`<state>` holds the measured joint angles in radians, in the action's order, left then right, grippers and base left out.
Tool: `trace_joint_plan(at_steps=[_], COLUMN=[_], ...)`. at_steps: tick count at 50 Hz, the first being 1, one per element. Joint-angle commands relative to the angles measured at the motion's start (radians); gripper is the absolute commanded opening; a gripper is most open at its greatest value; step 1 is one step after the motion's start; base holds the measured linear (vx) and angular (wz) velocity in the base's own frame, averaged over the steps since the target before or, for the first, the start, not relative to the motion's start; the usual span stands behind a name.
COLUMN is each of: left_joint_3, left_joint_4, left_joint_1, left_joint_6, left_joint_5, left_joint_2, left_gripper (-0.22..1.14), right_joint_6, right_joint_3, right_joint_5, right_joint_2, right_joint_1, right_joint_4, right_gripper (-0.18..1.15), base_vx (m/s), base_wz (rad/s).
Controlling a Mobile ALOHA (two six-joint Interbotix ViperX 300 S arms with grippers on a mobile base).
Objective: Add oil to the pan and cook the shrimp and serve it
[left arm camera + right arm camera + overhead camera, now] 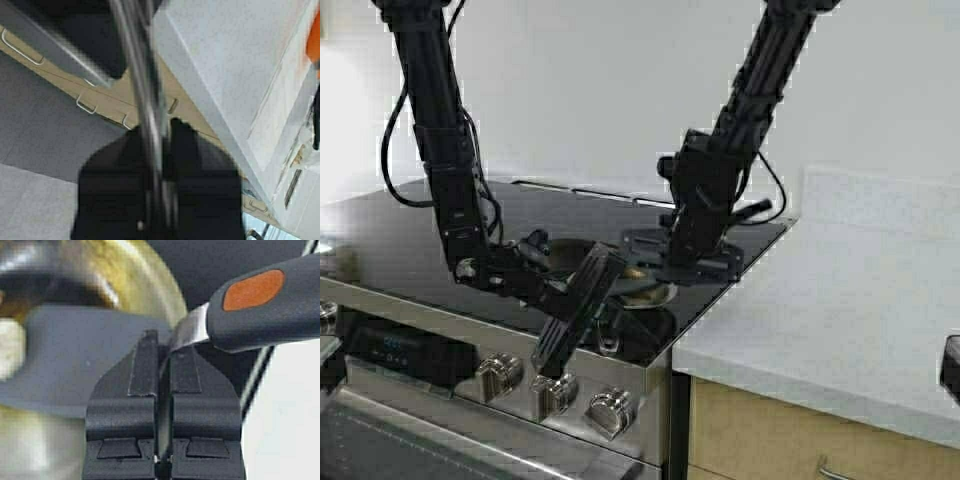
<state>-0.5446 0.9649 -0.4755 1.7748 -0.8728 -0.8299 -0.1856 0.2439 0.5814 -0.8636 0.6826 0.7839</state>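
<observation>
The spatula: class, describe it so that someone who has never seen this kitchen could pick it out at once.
On the steel stove's black glass cooktop, near its front right corner, is a small round steel pan with a browned inside. Over it the right tool grips the spatula: flat grey blade, dark handle, marked by an orange oval patch.

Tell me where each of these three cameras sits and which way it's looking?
High view: on the robot's frame above and behind the arms, looking forward and down at the stove, pan and counter; both arms show.
Left wrist view: on the left arm's wrist, facing down past the pan's steel handle towards floor and cabinets; the left gripper shows.
Right wrist view: on the right wrist, facing the pan; the right gripper shows, shut on the spatula.
Shared: high and right wrist views both show pan and spatula.
</observation>
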Motion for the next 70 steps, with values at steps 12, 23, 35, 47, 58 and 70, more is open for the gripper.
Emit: trace_joint_plan(at_steps=[12, 23, 35, 47, 58, 70], left_joint_3=[0.014, 0.009, 0.008, 0.008, 0.006, 0.009], left_joint_4=[0.015, 0.015, 0.015, 0.015, 0.015, 0.015], left_joint_1=[-0.012, -0.012, -0.012, -0.012, -0.012, -0.012], left_joint_6=[-0.015, -0.015, -0.015, -0.015, -0.015, -0.014], left_joint_5=[-0.003, -0.003, -0.003, -0.003, -0.003, -0.003], left_joint_2=[0.052, 0.052, 0.055, 0.058, 0.058, 0.058], left_gripper=[0.03, 0.03, 0.03, 0.03, 0.03, 0.03], right_joint_6=[-0.017, -0.017, -0.018, -0.018, -0.017, -0.020], right_joint_3=[-0.012, -0.040, -0.067, -0.089, -0.109, -0.104], right_joint_5=[-0.009, -0.011, -0.011, -0.018, -0.028, -0.028], right_joint_2=[0.069, 0.078, 0.095, 0.118, 0.126, 0.158], right_joint_1=[-0.011, -0.011, -0.012, -0.037, -0.037, -0.041], right_joint_4=[-0.031, -0.031, -0.031, -0.035, -0.034, -0.038], right_gripper=[0.07, 0.07, 0.07, 0.07, 0.07, 0.07], base_vx=[0.00, 0.00, 0.00, 0.00, 0.00, 0.00], base_wz=[0.00, 0.00, 0.00, 0.00, 0.00, 0.00])
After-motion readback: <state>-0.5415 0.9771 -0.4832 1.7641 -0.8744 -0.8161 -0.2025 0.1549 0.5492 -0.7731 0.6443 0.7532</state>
